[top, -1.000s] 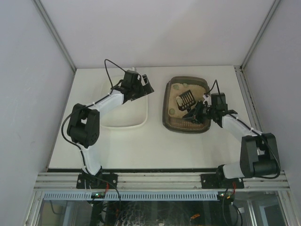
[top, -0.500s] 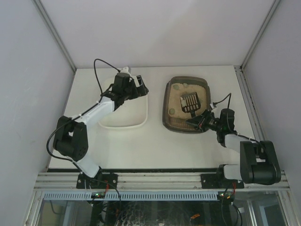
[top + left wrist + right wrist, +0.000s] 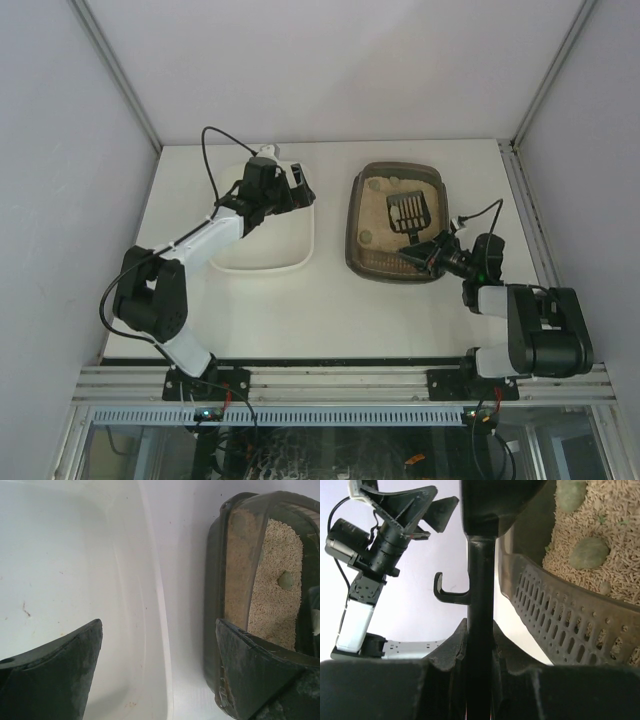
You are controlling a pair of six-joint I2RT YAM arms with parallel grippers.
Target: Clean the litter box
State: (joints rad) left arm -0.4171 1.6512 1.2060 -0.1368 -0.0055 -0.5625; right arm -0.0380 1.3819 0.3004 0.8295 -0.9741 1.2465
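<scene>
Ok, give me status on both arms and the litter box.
Left gripper open above white tub rim. Right gripper shut on scoop handle, head inside litter box. Green clumps in litter. No obstruction seen.

Smooth, faintly glossy dark brown translucent plastic litter box (image 3: 212, 605); tan, coarse, granular, matt litter (image 3: 280, 600); smooth, softly glossy white plastic tub (image 3: 75, 555), lightly marked; matt black plastic slotted scoop (image 3: 560, 625); smooth matt white table (image 3: 330, 300).

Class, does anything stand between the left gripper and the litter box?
Nothing visible. The left gripper, jaws open, hangs over the white tub's right rim; only bare table separates it from the litter box.
</scene>
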